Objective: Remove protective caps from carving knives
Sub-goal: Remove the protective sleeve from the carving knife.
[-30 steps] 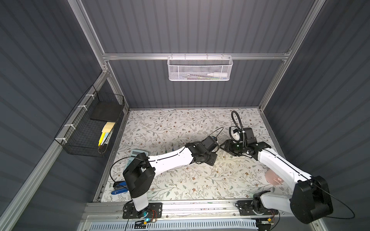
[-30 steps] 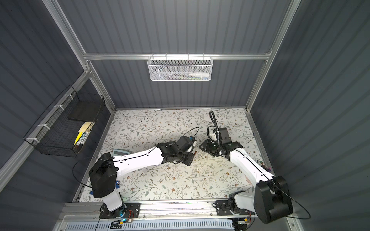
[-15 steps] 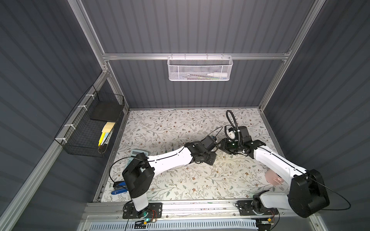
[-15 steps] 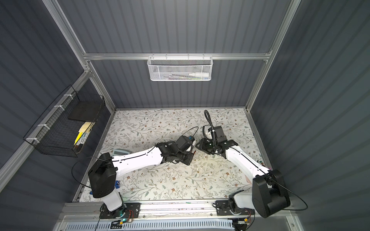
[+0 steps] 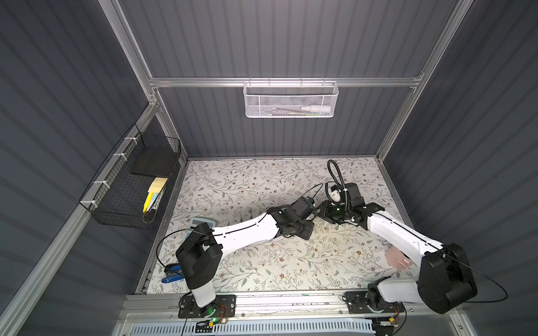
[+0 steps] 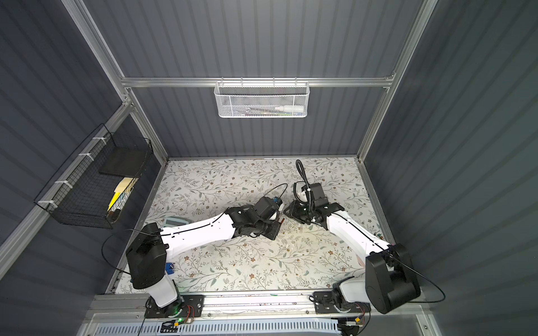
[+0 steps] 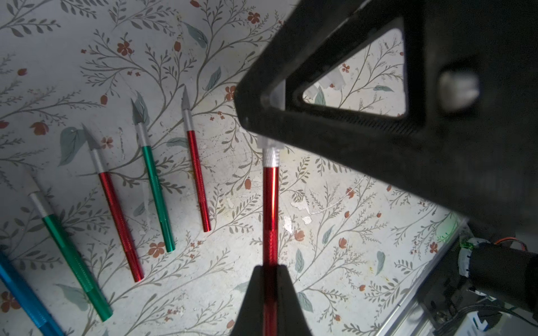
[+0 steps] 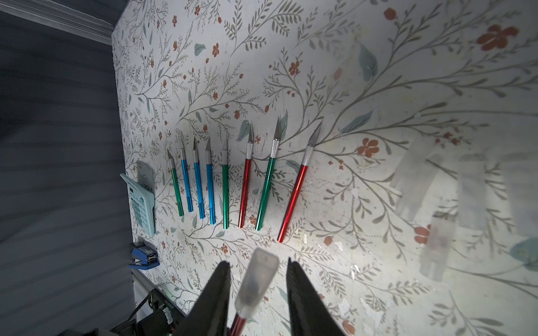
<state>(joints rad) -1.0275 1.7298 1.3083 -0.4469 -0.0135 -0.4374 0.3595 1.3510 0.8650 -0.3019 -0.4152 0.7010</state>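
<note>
My left gripper (image 7: 270,266) is shut on a red carving knife (image 7: 270,203) and holds it above the floral table. A clear protective cap (image 8: 257,279) covers its tip. The cap stands between the jaws of my right gripper (image 8: 257,261), which is open, with a gap on each side of the cap. In both top views the two grippers meet mid-table, left gripper (image 5: 308,229) and right gripper (image 5: 321,211). Several bare-bladed knives lie in a row, such as a red one (image 8: 292,200) and a green one (image 8: 266,186). Loose caps (image 8: 413,174) lie blurred beside them.
A pale calculator (image 8: 142,200) and a blue stapler (image 8: 144,257) lie past the row's far end, near the left wall. A black wire basket (image 5: 131,186) hangs on the left wall and a white mesh basket (image 5: 289,100) on the back wall. A pink object (image 5: 397,259) sits under my right arm.
My right gripper has moved left to the tip of the held knife and its jaws have narrowed round the cap. The left arm has stayed where it was.
</note>
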